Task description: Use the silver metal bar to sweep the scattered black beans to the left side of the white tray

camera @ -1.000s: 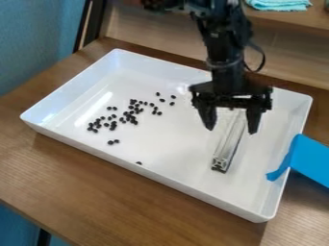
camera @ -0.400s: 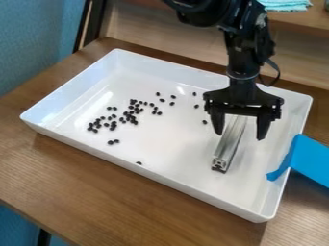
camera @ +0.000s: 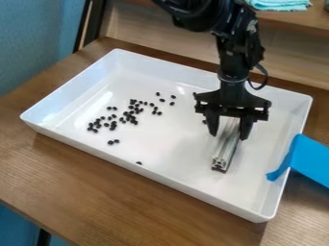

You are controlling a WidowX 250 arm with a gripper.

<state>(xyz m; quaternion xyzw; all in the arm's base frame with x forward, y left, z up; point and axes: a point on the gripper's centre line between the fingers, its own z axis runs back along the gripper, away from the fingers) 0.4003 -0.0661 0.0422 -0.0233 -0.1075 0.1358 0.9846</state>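
Note:
The black gripper (camera: 229, 135) hangs over the right half of the white tray (camera: 173, 178), pointing down. Its two fingers are drawn in on either side of a silver metal bar (camera: 226, 149), shut on it. The bar lies lengthwise on the tray floor, its square, slotted end facing the front of the tray. Left of the middle, several small black beans (camera: 130, 117) are scattered on the tray floor, some in a loose cluster. A lone bean (camera: 139, 163) sits by the front wall.
Blue material (camera: 311, 158) hangs over the tray's right wall. The tray stands on a brown wooden table (camera: 116, 194). Behind it is a wooden shelf with a folded turquoise cloth (camera: 279, 5). A blue wall (camera: 32, 43) stands at the left.
The gripper first moved right and slightly down, uncovering beans behind it, then came back left over the bar. Its fingers have drawn closer together around the bar. The bar has stayed in place.

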